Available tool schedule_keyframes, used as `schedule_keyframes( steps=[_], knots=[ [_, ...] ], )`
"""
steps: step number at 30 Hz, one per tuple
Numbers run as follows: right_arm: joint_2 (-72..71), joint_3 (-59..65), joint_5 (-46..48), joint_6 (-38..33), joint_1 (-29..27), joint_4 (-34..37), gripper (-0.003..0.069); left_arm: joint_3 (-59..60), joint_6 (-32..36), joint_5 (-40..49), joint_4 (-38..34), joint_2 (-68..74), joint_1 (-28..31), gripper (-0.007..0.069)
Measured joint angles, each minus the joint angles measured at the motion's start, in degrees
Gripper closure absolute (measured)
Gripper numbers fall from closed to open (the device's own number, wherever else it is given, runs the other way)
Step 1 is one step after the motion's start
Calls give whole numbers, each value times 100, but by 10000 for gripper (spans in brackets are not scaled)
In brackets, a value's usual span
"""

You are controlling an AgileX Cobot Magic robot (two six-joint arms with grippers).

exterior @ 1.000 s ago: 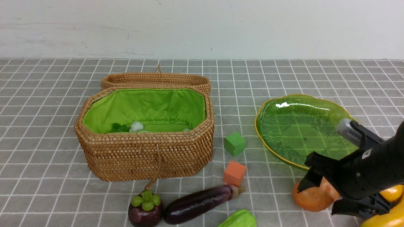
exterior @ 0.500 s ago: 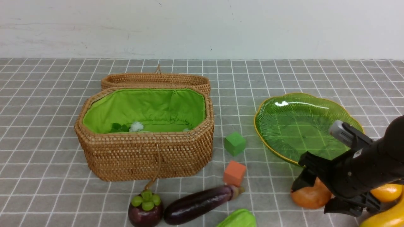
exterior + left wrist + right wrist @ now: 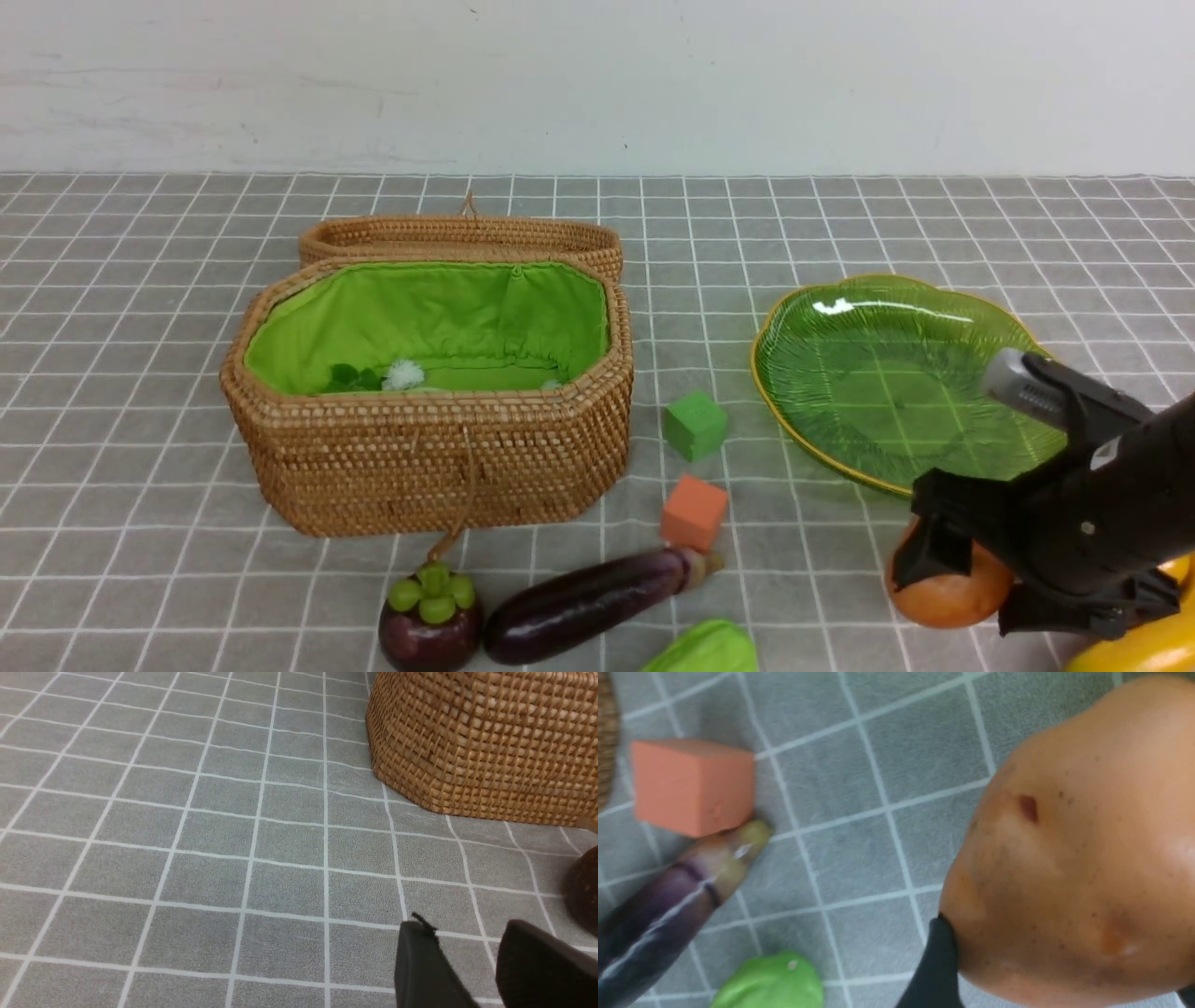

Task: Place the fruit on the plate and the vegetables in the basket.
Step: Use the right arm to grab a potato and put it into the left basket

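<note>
- moved since a second ago: the right gripper (image 3: 962, 583) and the potato (image 3: 938, 605) between its fingers now sit a little further right, after a swing to the left half a second back.
- the gripper is open around the potato's sides, and the right wrist view shows one finger (image 3: 936, 966) pressed against the skin. whether the potato is clear of the cloth cannot be told.
- the plate (image 3: 840, 373) has slid slightly to the left from where it lay a second ago. it is bare and lies just beyond the potato.
- the mango (image 3: 1178, 567) is now almost hidden behind the arm. the banana (image 3: 1134, 649) shows at the near right corner.
- unchanged: the basket (image 3: 429, 457) is open with the radish (image 3: 403, 375) inside.
- the mangosteen (image 3: 429, 630), eggplant (image 3: 588, 602) and green vegetable (image 3: 705, 651) lie on the cloth in front of the basket.
- the green cube (image 3: 695, 425) and orange cube (image 3: 694, 513) sit between basket and plate.
- the left gripper (image 3: 486, 970) hangs low over the cloth near the basket's corner, released, with its fingers apart.
</note>
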Motion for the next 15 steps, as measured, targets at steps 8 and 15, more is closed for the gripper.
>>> schedule_keyframes(
  steps=[8, 15],
  knots=[
    [-555, 0, 616, -557, 0, -4, 57, 0, 0, 0, 0, 0, 0, 386],
    [-839, -5, 756, -1007, 0, -4, 57, 0, 0, 0, 0, 0, 0, 386]
  ],
)
